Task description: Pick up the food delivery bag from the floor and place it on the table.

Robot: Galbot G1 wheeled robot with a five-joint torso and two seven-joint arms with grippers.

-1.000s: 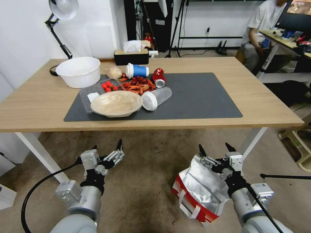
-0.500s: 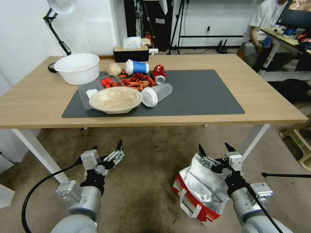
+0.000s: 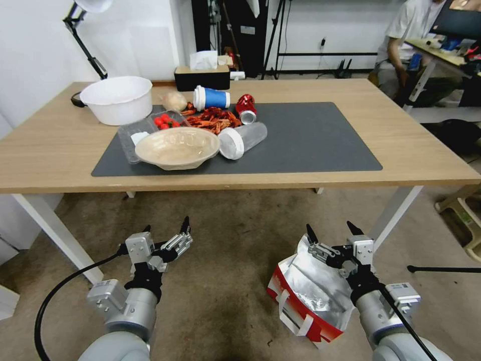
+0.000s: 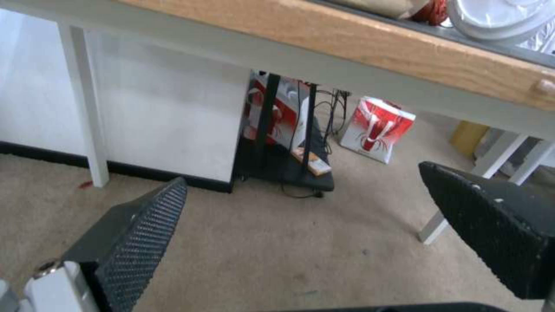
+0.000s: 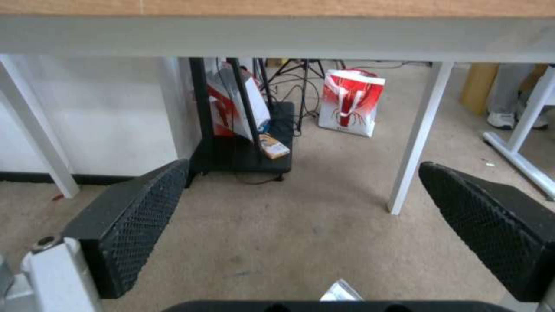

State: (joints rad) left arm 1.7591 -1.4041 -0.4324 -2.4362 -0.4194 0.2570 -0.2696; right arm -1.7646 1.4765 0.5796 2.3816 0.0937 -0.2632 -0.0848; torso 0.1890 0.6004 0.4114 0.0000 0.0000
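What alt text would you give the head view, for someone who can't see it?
The food delivery bag sits open on the floor under the open right gripper, not yet grasped. The open left gripper hangs over bare floor. Ahead, the table holds a dark mat with food containers on its left part.

White walls, a desk lamp, black tripods.

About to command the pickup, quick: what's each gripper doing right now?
Left gripper: open, empty, above the floor.
Right gripper: open, empty, above the food delivery bag.
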